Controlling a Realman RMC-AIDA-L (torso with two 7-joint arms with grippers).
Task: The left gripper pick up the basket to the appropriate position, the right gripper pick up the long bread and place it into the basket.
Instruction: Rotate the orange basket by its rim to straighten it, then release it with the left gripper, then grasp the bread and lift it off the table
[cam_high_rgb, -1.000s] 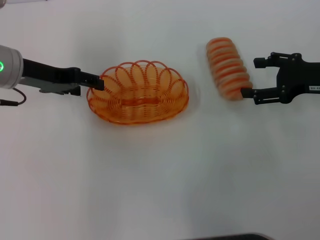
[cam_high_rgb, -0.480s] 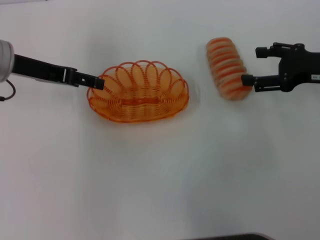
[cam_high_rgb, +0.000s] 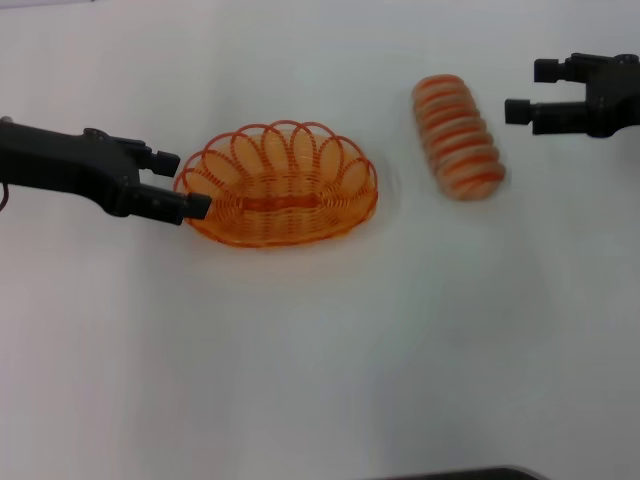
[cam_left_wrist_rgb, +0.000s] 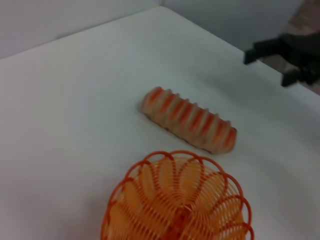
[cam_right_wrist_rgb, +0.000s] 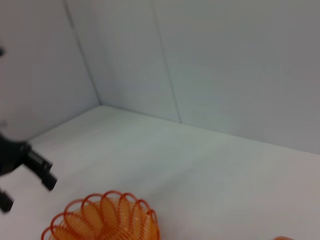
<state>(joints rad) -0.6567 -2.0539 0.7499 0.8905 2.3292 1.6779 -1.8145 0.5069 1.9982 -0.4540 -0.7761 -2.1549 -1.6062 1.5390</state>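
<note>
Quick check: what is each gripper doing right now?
Left gripper: open, raised above the basket rim, clear of it.
Right gripper: open, empty, apart from the long bread.

A plain white table (cam_high_rgb: 320, 350) is seen throughout, evenly lit. Pale grey wall panels (cam_right_wrist_rgb: 225, 65), divided by thin vertical seams, are seen rising behind its far edge.

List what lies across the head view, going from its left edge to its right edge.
left gripper → basket → bread → right gripper. The left gripper's jaws are open, raised above the basket's left rim; the right gripper's jaws are open, apart from the bread.
</note>
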